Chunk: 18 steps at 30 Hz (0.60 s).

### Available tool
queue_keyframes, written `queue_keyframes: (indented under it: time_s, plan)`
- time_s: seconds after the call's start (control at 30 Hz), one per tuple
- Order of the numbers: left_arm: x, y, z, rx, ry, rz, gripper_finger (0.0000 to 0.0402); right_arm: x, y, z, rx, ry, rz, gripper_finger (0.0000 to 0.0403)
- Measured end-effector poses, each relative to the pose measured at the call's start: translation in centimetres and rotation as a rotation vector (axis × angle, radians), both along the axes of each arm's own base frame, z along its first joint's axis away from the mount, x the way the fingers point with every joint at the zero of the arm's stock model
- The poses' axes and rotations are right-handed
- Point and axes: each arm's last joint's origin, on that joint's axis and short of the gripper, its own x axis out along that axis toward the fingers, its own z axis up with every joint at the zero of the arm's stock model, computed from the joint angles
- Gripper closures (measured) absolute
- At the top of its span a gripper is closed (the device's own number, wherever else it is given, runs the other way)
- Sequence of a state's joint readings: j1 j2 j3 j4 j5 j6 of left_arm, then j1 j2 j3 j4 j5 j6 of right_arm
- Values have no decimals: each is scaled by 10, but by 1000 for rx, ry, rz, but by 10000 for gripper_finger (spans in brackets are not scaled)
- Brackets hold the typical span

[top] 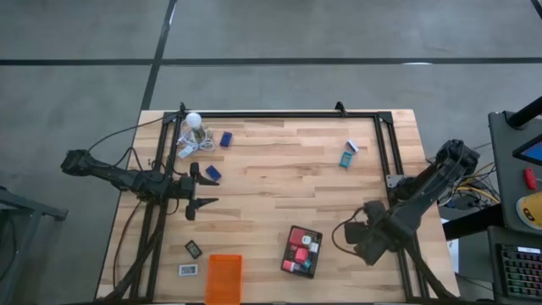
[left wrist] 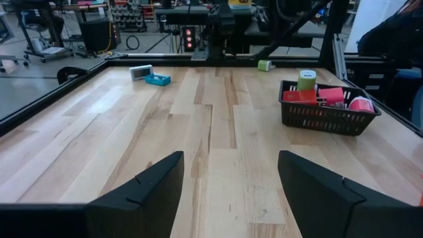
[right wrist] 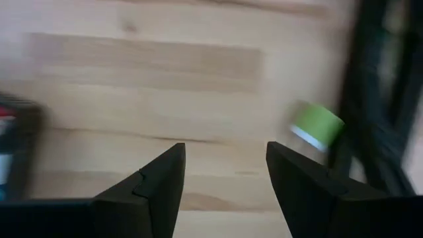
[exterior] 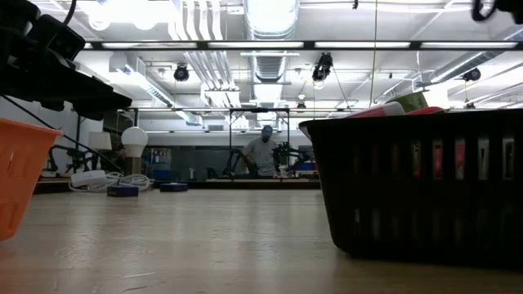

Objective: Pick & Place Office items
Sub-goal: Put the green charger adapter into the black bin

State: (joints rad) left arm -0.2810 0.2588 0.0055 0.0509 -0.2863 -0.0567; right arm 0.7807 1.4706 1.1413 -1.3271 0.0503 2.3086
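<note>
While both arms hang over the wooden table (top: 279, 182), neither tool holds anything. The left tool (top: 203, 186) sits over the table's left half with its fingers (left wrist: 142, 192) spread wide apart, pointing toward the middle. The right tool (right wrist: 225, 192) is low near the table's right edge, its fingers also apart, with a small green piece (right wrist: 316, 125) lying on the wood just beyond them beside the dark frame.

The black tray (top: 302, 251) stands near the front centre, its long axis tilted slightly off the table's edge; it holds red and pink pieces (left wrist: 324, 97) and an upright green-topped one (left wrist: 307, 79). The orange tray (top: 223, 278) stands at the front edge to its left, its long axis running front to back; what is inside cannot be told.

Loose items are scattered: two dark blue blocks (top: 212, 173) lie near the left tool, one angled diagonally. A teal box (top: 346, 158) and a small white piece (top: 352, 146) lie together at the far right. Two small black-and-white rectangles (top: 193, 249) lie left of the orange tray. A white bulb (top: 193, 120) with cable rests at the far left corner.
</note>
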Motion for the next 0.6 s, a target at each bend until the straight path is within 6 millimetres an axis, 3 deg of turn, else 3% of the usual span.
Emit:
queue_keyframes:
  time_s: [0.27, 0.6]
  plan:
    - [0, 0, 0, 0, 0, 0, 149, 15, 24, -26, 4, 299, -89, 195]
    - [0, 0, 0, 0, 0, -1, 149, 4, 21, -43, -73, 430, -38, 199]
